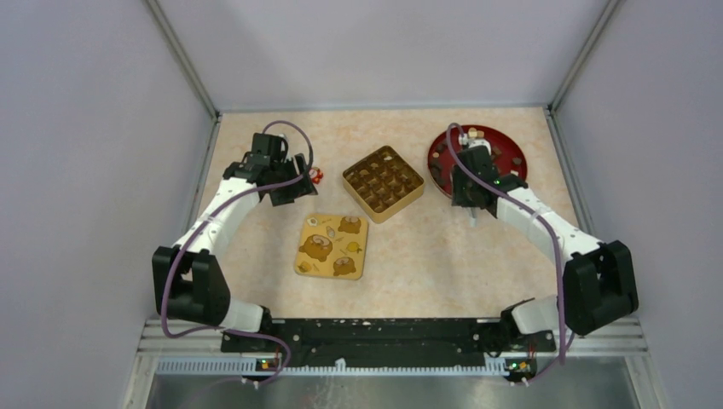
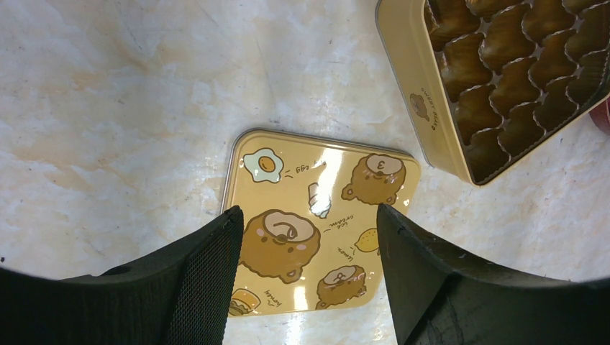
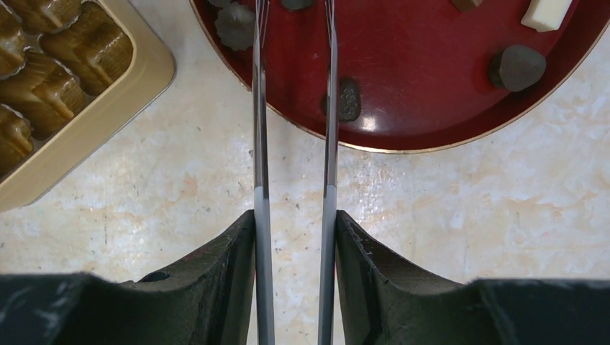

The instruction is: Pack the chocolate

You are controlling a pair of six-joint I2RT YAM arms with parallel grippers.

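The chocolate lies as small lumps on a round red plate (image 1: 503, 141); the right wrist view shows dark lumps (image 3: 518, 68) and a cream one (image 3: 547, 11) on it (image 3: 431, 86). My right gripper (image 3: 295, 215) is shut on metal tongs (image 3: 260, 108). The tongs' two arms stand apart and reach over the plate's near rim, one beside a dark lump (image 3: 349, 97). In the top view it (image 1: 467, 175) is at the plate's near edge. My left gripper (image 2: 308, 212) is open and empty above the yellow lid (image 2: 324, 180). The gold box (image 1: 384, 183) of paper cups stands open.
The yellow lid (image 1: 332, 245) with bear pictures lies flat in front of the box. A small red-and-white wrapped sweet (image 1: 317, 176) lies by the left gripper (image 1: 286, 189). The box's wall shows in the left wrist view (image 2: 424, 93) and its rim in the right wrist view (image 3: 137, 79). Grey walls enclose the table.
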